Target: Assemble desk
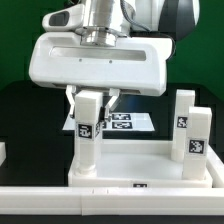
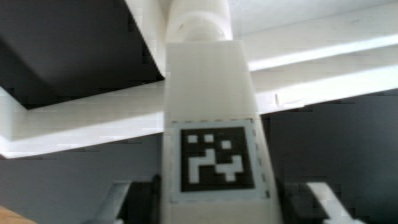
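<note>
Your gripper (image 1: pixel 96 100) has its jaws closed on a tagged white leg (image 1: pixel 89 135), held upright over the slab (image 1: pixel 130 160) near the bench's (image 1: pixel 30 110) front edge. Two more legs (image 1: pixel 186 122) already stand on the slab's other end (tags facing you). The marker board (image 1: pixel 128 122) lies behind.

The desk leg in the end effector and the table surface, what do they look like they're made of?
The leg looks like white plastic, smooth and matte, with crisp blocky edges and a black-and-white square tag that may be printed or stuck on. The table surface appears to be a black, dull material, possibly cloth or matte board; the views do not settle which.
</note>
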